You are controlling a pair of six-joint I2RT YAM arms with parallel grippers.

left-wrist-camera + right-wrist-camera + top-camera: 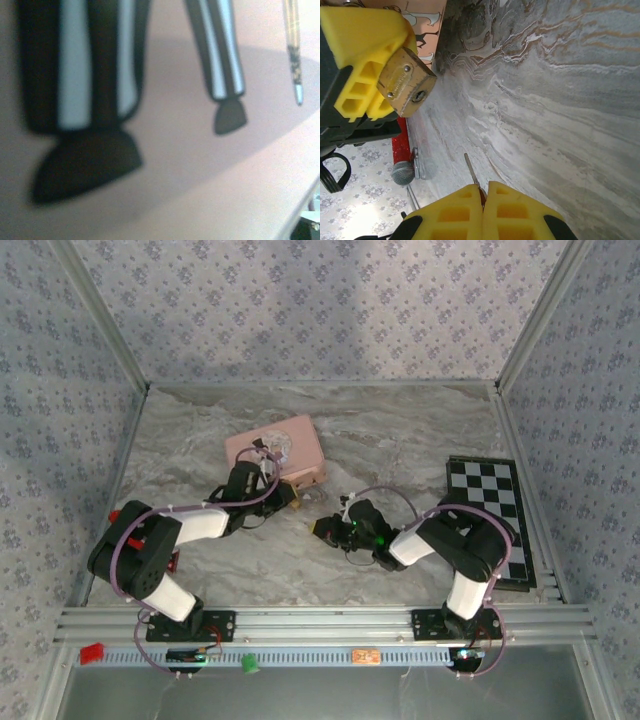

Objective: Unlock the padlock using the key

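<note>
Left gripper (287, 497) clamps the small brass padlock (406, 82) just beside the pink tin (290, 445), keyhole turned toward the right gripper (484, 189), which pinches the key (471, 172), blade poking out. Lock and key are apart; a tilted blade could skid off the keyhole or twist loose. The tin looks shut, contents unseen.

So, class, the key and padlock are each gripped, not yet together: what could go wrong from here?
1. The key pokes thinly from the shut right gripper; it may twist or slip on contact.
2. The padlock, in the left gripper, has its keyhole seemingly tilted off the key's line; the tip may strike brass.
3. The pink tin beside the left gripper could be nudged.
</note>
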